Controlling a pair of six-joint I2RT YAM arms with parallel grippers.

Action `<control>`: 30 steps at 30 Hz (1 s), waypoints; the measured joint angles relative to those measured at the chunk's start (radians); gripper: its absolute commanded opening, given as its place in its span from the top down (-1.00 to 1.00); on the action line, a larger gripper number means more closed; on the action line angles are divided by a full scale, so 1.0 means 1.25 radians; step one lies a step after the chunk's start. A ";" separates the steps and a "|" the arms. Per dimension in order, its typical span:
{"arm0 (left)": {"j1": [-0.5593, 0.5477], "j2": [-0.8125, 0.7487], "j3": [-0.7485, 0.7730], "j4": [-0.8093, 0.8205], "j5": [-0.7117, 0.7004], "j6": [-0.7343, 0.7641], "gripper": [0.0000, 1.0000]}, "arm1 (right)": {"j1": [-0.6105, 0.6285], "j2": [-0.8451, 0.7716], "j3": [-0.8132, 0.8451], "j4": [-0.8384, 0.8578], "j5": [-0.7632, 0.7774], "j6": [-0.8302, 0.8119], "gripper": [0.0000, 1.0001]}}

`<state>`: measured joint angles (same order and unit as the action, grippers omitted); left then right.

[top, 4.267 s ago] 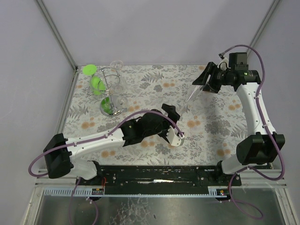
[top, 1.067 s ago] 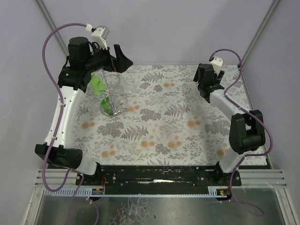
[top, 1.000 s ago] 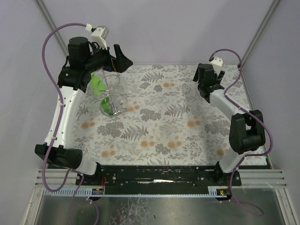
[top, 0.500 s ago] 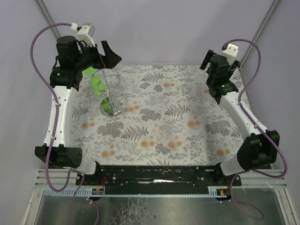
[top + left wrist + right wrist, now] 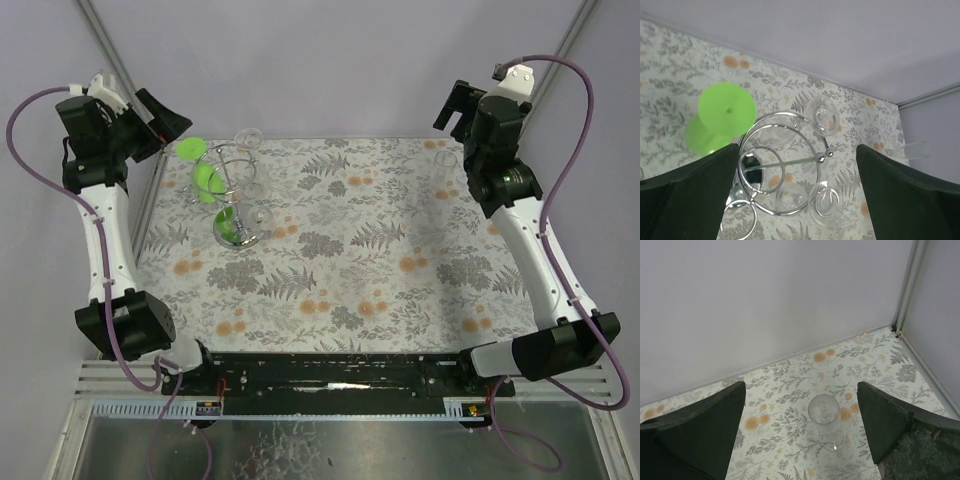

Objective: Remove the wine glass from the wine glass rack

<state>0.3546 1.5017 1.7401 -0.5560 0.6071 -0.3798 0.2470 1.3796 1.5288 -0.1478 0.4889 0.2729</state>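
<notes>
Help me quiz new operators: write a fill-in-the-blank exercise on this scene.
1. The left gripper and the right gripper are both ____ and hold nothing.
2. In the top view, the silver wire wine glass rack stands on the ____ side of the floral tablecloth.
3. A clear wine glass stands ____ on the tablecloth, apart from the rack.
Missing words: open; left; upright.
</notes>
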 measured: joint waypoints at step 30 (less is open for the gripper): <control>0.136 -0.085 -0.537 0.531 0.031 -0.562 -0.55 | 0.001 0.045 0.052 -0.135 -0.156 0.066 -0.98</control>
<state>0.5243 1.3960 1.0695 0.1081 0.6460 -1.0821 0.2478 1.4353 1.5936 -0.3168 0.2935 0.3557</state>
